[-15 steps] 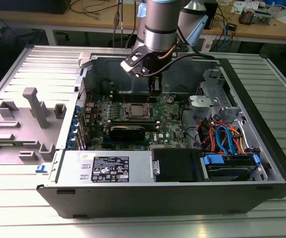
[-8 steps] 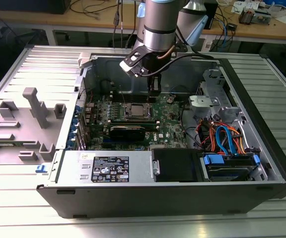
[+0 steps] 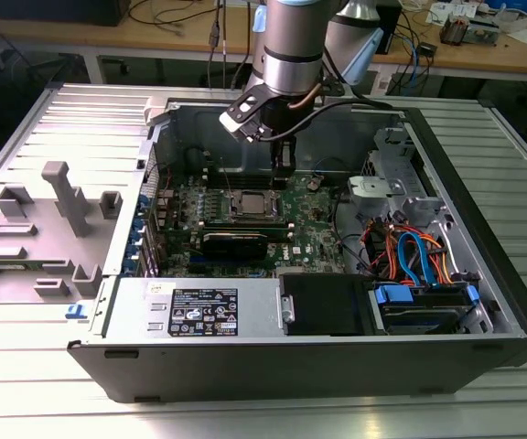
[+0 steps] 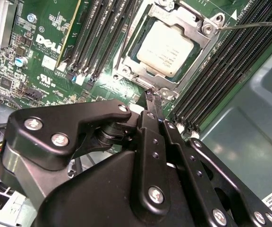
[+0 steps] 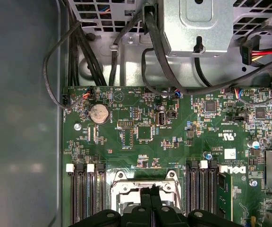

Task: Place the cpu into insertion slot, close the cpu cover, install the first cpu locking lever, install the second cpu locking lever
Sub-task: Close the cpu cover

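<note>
Pincer (image 4: 151, 97), fingers together on nothing visible, tips at the edge of the cpu cover (image 4: 199, 54). The cover lies shut over the cpu (image 4: 166, 47), seated in the insertion slot (image 3: 251, 204). One thin locking lever (image 4: 256, 23) juts beside the slot, seemingly unlatched. Memory slots (image 4: 103, 33) flank the slot; black cables (image 5: 152, 52) lie well apart.

The arm (image 3: 291, 46) is silver-grey with a pale blue cap (image 3: 360, 53); a black cable (image 3: 346, 103) trails off it. The gripper (image 4: 151, 97) is black linked bars, perhaps plastic, with silver screws (image 4: 156, 195).
</note>
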`<state>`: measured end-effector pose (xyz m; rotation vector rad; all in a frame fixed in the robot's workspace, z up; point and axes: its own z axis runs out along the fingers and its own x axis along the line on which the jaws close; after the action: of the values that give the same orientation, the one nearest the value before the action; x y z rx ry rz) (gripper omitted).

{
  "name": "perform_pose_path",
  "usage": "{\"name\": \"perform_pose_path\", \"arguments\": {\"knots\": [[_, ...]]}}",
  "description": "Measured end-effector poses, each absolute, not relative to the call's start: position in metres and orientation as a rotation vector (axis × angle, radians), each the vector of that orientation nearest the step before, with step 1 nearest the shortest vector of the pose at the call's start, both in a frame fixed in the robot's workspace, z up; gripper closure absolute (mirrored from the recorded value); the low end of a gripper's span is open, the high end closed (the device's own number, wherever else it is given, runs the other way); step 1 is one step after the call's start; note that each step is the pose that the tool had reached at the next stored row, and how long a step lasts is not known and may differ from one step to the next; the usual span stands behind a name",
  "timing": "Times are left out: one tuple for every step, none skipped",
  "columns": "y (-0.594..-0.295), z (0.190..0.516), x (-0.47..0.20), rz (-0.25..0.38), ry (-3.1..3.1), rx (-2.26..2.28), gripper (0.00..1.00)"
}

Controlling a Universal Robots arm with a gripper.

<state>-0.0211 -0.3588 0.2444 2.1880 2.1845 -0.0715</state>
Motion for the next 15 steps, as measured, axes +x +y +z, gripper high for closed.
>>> {"name": "perform_pose_path", "arguments": {"knots": [[-0.3588, 0.2444, -0.0213, -0.071, 2.184, 2.188, 0.89], [-0.3588, 0.2444, -0.0216, -0.071, 2.184, 2.188, 0.89], [-0.3589, 0.2444, -0.0218, -0.071, 2.184, 2.188, 0.89], [-0.3588, 0.2444, -0.0219, -0.071, 2.184, 2.188, 0.89], [-0.3588, 0.2444, -0.0222, -0.071, 2.184, 2.188, 0.89], [-0.3588, 0.2444, -0.0223, -0.071, 2.184, 2.188, 0.89], [-0.3588, 0.2444, -0.0233, -0.071, 2.184, 2.188, 0.89], [-0.3588, 0.2444, -0.024, -0.071, 2.184, 2.188, 0.89], [-0.3589, 0.2444, -0.0242, -0.071, 2.184, 2.188, 0.89], [-0.3588, 0.2444, -0.0243, -0.071, 2.185, 2.188, 0.89], [-0.3589, 0.2444, -0.0245, -0.071, 2.184, 2.188, 0.89], [-0.3588, 0.2444, -0.0248, -0.072, 2.184, 2.188, 0.89], [-0.3588, 0.2444, -0.025, -0.071, 2.184, 2.188, 0.89], [-0.3588, 0.2444, -0.0253, -0.072, 2.184, 2.188, 0.89], [-0.3589, 0.2444, -0.0254, -0.072, 2.184, 2.188, 0.89]]}}
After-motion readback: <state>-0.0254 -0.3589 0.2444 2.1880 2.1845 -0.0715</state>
